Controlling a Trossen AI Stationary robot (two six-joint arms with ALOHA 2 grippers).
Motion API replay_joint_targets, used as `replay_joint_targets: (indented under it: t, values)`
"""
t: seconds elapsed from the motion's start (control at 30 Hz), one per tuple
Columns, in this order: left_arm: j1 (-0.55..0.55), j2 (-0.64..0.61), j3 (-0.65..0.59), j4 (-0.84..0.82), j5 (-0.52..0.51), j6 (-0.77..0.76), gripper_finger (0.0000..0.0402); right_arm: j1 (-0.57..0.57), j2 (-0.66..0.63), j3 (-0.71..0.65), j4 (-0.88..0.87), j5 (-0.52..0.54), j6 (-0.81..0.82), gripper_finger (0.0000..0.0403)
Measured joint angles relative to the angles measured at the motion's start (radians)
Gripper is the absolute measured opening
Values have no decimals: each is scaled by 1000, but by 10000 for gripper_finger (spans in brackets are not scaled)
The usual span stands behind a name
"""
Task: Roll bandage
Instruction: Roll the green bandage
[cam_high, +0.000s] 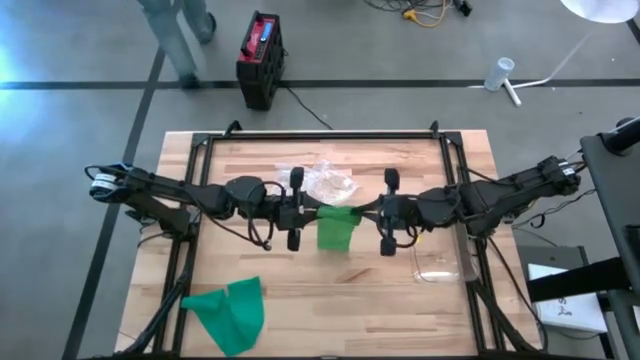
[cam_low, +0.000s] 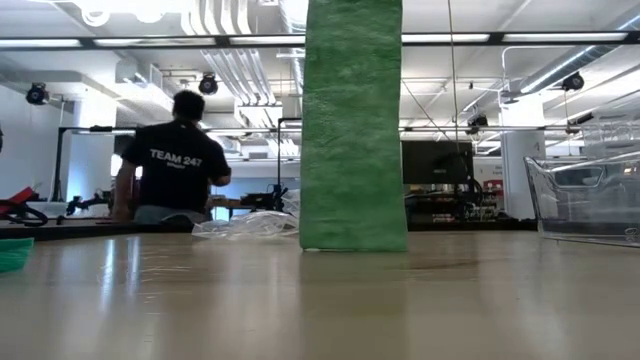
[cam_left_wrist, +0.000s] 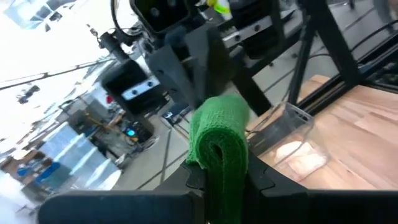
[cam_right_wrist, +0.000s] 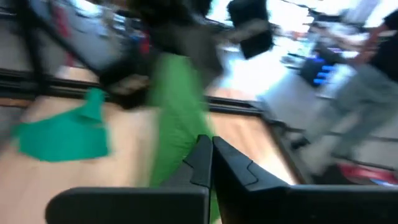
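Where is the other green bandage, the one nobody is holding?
In the high view, the loose bandage lies on the table's near-left corner, below the left arm and apart from the bandage strip hanging mid-table.

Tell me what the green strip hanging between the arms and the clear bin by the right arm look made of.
Green bandage: looks like soft woven or crepe fabric, matte; the weave is nubbly and it folds limply over the left gripper. Clear bin: seems rigid transparent plastic, glossy; the room shows through and its edges catch light.

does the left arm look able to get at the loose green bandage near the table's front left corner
Probably not right now: the left claw is shut on the hanging green bandage at mid-table. The loose bandage lies unobstructed nearer the front.
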Motion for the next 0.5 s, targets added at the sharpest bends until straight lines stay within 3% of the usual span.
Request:
replay_joint_targets:
  t: [0.13,0.2,0.33,0.5]
  values:
    - [-14,-1,2,2,42,-2,27,-3,-4,0,-26,136,-44,1]
    - [-14,-3,2,-7,44,-8,27,-4,-8,5,-31,154,-53,1]
    - [-12,-22,2,-32,-10,-25,24,17,-11,34,-39,138,-55,6]
    - [-12,-34,2,-54,-95,-5,26,31,-13,56,-17,54,-29,47]
